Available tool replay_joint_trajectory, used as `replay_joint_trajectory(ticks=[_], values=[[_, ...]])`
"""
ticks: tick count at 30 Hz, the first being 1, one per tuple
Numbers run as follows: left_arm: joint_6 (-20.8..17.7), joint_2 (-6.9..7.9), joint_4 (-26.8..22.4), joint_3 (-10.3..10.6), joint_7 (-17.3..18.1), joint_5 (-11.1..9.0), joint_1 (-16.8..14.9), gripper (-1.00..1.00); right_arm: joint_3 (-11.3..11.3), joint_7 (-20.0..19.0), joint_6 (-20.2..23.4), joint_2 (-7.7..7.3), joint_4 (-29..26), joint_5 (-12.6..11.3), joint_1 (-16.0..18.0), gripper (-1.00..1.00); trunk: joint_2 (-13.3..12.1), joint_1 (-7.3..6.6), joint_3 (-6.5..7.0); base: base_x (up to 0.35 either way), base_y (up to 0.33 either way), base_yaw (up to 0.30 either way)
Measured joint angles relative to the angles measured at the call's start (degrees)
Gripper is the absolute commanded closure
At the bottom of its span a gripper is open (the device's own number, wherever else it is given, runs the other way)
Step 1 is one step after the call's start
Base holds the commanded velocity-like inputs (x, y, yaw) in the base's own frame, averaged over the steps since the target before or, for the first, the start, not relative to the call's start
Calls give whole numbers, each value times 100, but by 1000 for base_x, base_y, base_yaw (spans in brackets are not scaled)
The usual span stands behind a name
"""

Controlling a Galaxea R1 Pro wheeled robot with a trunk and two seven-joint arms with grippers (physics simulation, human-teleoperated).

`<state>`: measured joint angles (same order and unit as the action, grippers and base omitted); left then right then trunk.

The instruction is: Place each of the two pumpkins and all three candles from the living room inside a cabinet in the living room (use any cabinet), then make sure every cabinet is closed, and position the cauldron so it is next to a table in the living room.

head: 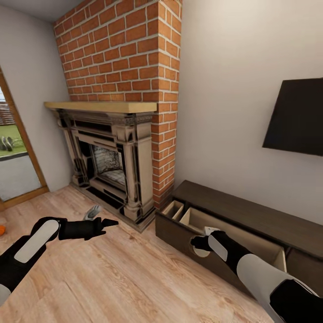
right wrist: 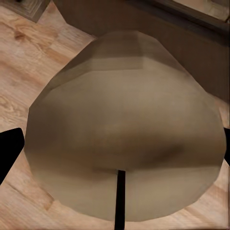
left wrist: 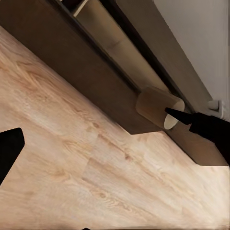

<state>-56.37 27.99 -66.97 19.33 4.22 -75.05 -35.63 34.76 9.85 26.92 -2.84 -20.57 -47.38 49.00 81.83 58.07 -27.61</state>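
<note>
Ahead, in the head view, the right gripper (head: 200, 246) hangs at the front edge of the cabinet (head: 251, 215), the long, low, dark brown unit under the wall-mounted television (head: 296, 117). Its pale-wood drawer (head: 233, 233) stands pulled open, and a narrower compartment of it lies toward the brick fireplace (head: 114, 148). The gripper holds a cream-coloured candle (head: 202, 252), of which only a pale rounded edge peeks from under the fingers; it sits over the drawer's front lip, though whether it is inside the rim I cannot tell. The left gripper (head: 105, 223) is stretched out low over the wooden floor (head: 112, 278), pointing toward the fireplace base with nothing in it; its fingers stand apart, open. A sliver of orange (head: 2, 229) shows at the picture's left edge (too little to name).

From the left wrist view, the candle (left wrist: 158, 108) reads as a short, stout cylinder lying nearly flat, its long axis running across the drawer front, one round end turned toward the right arm's dark fingers (left wrist: 184, 117) that pinch it. It hangs just in front of the dark drawer face (left wrist: 72, 57), above the floorboards.

From the right wrist view, the candle (right wrist: 124, 129) looms as a pale, faceted dome, a black finger (right wrist: 8, 151) at either side of it, with a thin dark line below its middle.
</note>
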Motion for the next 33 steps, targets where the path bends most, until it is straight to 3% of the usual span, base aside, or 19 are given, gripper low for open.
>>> replay_joint_trajectory(ticks=[23, 33], values=[[4, 0, 0, 0, 0, 13, 0, -100, 5, -5, 3, 0, -9, -1, 0, 100, 0, 0, 91, 0, 0, -269], [3, 0, 0, 0, 0, 5, 0, -100, -3, -11, -8, -3, -9, 2, 1, 100, 0, 0, 99, 0, 0, -36]])
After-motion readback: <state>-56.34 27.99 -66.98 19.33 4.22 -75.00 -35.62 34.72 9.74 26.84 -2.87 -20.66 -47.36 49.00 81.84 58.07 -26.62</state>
